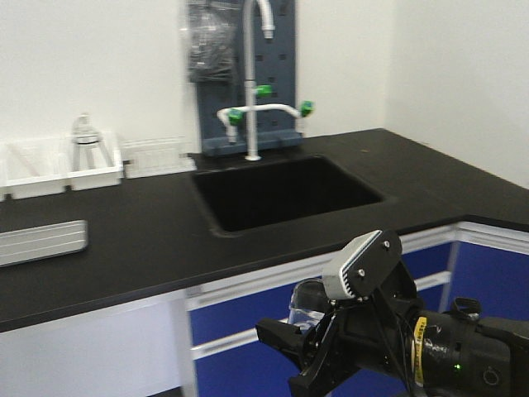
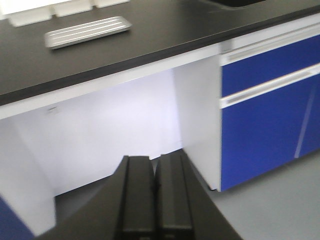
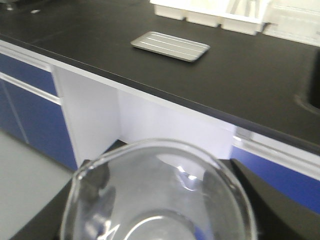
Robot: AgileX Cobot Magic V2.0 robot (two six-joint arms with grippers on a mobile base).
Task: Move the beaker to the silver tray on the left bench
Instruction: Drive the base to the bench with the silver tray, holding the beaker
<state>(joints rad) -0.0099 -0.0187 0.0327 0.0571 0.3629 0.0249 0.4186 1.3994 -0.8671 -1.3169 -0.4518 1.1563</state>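
Note:
The beaker (image 3: 160,200) is clear, nothing is inside it, and it fills the bottom of the right wrist view. My right gripper (image 3: 161,172) is shut on it, with a dark finger on each side of the glass. In the front view the beaker (image 1: 307,299) is held in front of the blue cabinets, below the bench edge. The silver tray (image 1: 41,240) lies flat on the left part of the black bench (image 1: 132,240), with nothing on it. It also shows in the right wrist view (image 3: 170,46) and the left wrist view (image 2: 87,31). My left gripper (image 2: 155,172) is shut and empty, low before the bench's white knee space.
A sink (image 1: 281,194) with a tall faucet (image 1: 250,83) is sunk in the bench to the right of the tray. White bins (image 1: 62,165) stand behind the tray by the wall. Blue cabinet fronts (image 2: 270,110) sit under the bench edge.

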